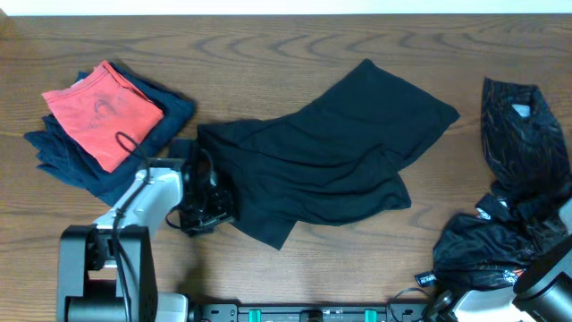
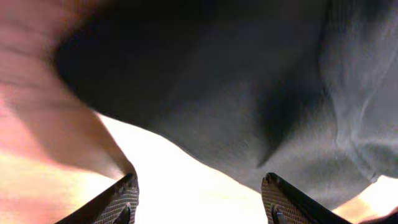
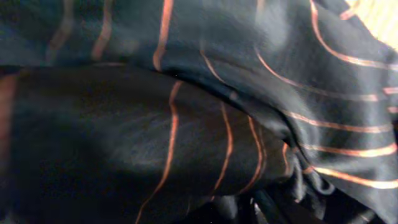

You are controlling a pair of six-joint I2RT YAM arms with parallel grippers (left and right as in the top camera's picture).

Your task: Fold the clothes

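Overhead: shows the black shirt (image 1: 313,152) lying rumpled at mid-table, partly doubled over itself; finds the left gripper (image 1: 207,201) at the shirt's left edge, low over the wooden table (image 1: 357,277); places a stack of folded garments (image 1: 116,148) at the far left, with a red garment (image 1: 103,112) on top of dark blue garments (image 1: 63,156); puts the black lined garment (image 1: 514,206) in a heap at the right edge, well apart from the shirt, with the right arm (image 1: 550,277) against its lower end.

Left wrist: shows both fingers (image 2: 121,196) spread wide, with only bright tabletop between them and shirt fabric just beyond the tips.

Right wrist: fills with dark cloth crossed by thin orange wavy lines; cannot tell whether the right gripper is spread or pressed together, with no finger clearly made out.
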